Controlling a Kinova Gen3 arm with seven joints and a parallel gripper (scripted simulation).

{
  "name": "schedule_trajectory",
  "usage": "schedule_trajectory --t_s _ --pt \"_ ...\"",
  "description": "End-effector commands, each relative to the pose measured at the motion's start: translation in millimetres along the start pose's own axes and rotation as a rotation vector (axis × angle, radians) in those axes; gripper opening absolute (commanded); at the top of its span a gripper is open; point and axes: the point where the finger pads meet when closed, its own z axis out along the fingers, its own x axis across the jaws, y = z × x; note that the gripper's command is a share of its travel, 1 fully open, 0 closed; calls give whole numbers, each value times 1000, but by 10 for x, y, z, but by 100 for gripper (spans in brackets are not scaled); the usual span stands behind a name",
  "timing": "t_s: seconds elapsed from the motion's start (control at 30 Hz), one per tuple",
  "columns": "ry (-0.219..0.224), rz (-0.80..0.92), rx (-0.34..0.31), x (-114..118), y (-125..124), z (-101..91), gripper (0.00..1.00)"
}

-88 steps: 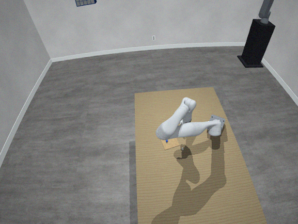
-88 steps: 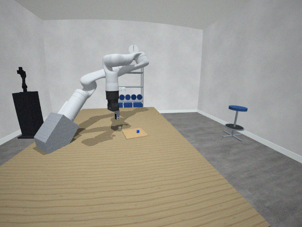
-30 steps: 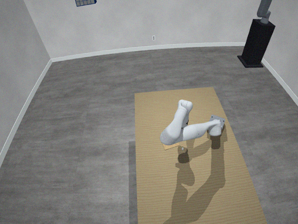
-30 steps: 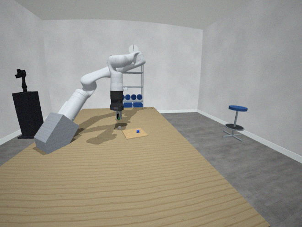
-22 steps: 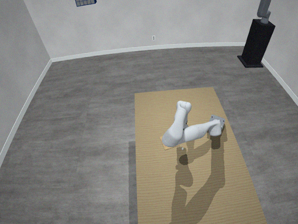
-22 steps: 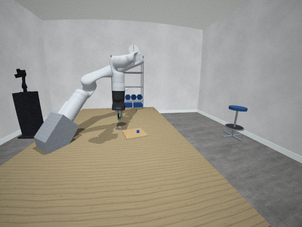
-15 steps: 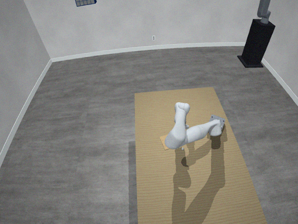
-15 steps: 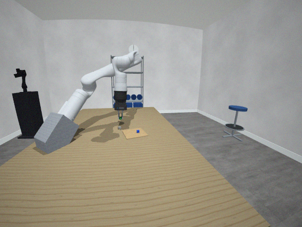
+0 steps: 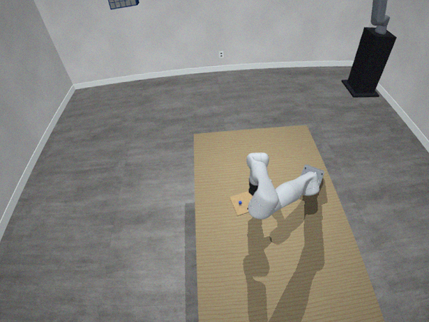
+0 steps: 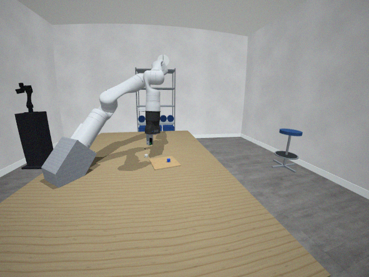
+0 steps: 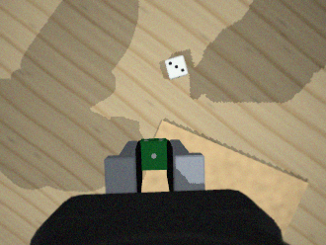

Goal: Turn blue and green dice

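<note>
My gripper (image 10: 149,140) (image 11: 154,158) points down and is shut on the green die (image 11: 154,152), held in the air; a single pip shows on its face toward the wrist camera. In the wrist view the die overlaps a corner of the tan mat (image 9: 240,210) (image 10: 157,165) (image 11: 242,173). The blue die (image 9: 240,202) (image 10: 168,160) sits on the mat; it is outside the wrist view, and its top number is too small to read. The white die (image 10: 146,155) (image 11: 176,66) lies off the mat on the table, with three pips on top. The arm hides it in the top view.
The wooden table (image 9: 228,277) (image 10: 179,214) carries the arm's grey base block (image 10: 67,162). Shadows of the arm fall across the table around the white die. A blue-topped stool (image 10: 290,132) and a shelf rack (image 10: 174,98) stand away from the table.
</note>
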Motion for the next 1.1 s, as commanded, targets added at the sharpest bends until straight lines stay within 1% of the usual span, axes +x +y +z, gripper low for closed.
schedule_trajectory --t_s 0.0,0.17,0.23,0.73,0.8,1.07 --pt "14 -121 -5 123 -32 -20 34" --pt "15 -356 -9 224 -58 -22 34" --pt "15 -356 -9 224 -58 -22 34" --pt "29 -1012 -19 564 -152 -36 34" --pt "29 -1012 -19 564 -152 -36 34" --pt "40 -1301 -26 744 -214 -49 34"
